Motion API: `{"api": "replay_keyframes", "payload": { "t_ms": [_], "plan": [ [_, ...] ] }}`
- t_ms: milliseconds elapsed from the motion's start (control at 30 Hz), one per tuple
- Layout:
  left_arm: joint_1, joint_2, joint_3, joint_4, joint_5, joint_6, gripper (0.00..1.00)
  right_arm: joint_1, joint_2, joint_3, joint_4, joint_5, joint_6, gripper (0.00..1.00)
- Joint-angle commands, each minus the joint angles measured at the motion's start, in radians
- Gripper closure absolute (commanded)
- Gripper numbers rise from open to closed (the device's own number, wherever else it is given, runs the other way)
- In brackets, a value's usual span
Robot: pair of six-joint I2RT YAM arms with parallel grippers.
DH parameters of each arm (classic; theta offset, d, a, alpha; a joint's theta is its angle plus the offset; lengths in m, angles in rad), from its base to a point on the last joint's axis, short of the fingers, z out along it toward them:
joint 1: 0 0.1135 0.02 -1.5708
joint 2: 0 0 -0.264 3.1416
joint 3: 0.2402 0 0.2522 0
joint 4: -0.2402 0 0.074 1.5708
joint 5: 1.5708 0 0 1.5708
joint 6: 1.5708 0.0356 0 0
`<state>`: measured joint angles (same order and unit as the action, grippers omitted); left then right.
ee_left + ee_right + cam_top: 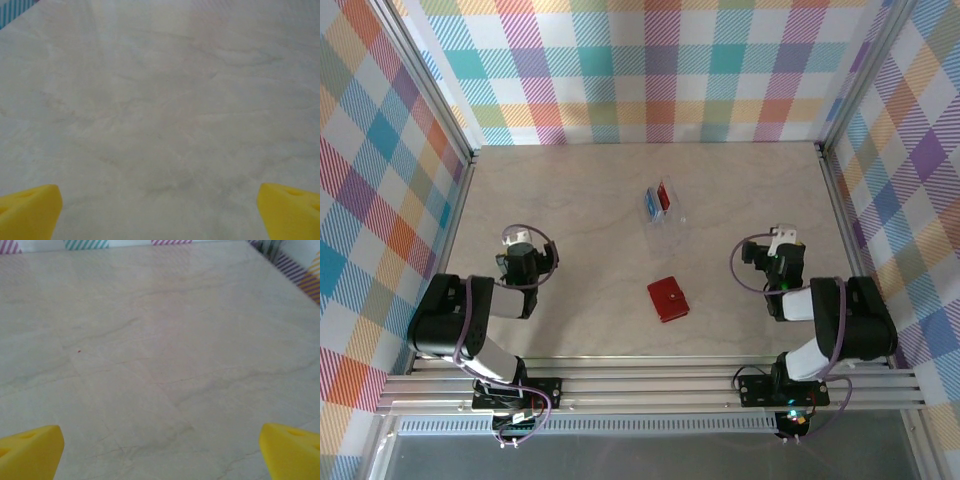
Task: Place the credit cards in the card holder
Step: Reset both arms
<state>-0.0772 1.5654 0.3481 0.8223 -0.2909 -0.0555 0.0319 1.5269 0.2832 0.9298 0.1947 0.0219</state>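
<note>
Left gripper (160, 212) and right gripper (161, 452) both gape wide, empty, above the table (570, 200)

Top view: a fixed camera high above and behind the arm bases (515, 392), looking down over the whole table (570, 190) to the plaid walls (650, 70). Wrist views: each camera sits low and close over the tabletop, facing forward between its own yellow fingertips (27, 212). All three views share the pale tabletop.
</note>
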Motion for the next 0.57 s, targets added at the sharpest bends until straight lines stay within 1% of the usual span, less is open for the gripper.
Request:
{"api": "replay_keyframes", "payload": {
  "t_ms": [0, 33, 67, 100, 167, 333, 533],
  "plan": [
    [-0.006, -0.007, 0.046, 0.027, 0.024, 0.030, 0.00, -0.001, 0.018, 0.089, -0.008, -0.099, 0.003, 0.00],
    [-0.008, -0.003, 0.045, 0.027, 0.023, 0.031, 0.00, -0.002, 0.003, 0.103, -0.063, -0.107, 0.002, 0.00],
    [-0.011, -0.002, 0.039, 0.050, 0.017, 0.037, 0.00, -0.001, 0.009, 0.108, -0.058, -0.099, 0.006, 0.00],
    [-0.014, -0.012, 0.052, 0.010, 0.030, 0.042, 0.00, -0.001, 0.010, 0.109, -0.062, -0.099, 0.008, 0.00],
    [-0.014, -0.010, 0.059, 0.003, 0.059, 0.056, 0.00, -0.002, 0.010, 0.109, -0.059, -0.097, 0.004, 0.00],
    [0.004, 0.003, 0.088, -0.040, 0.205, 0.089, 0.00, -0.002, 0.006, 0.108, -0.064, -0.097, 0.003, 0.00],
    [0.010, -0.003, 0.077, -0.028, 0.216, 0.090, 0.00, -0.002, 0.006, 0.111, -0.071, -0.099, 0.002, 0.00]
  ]
}}
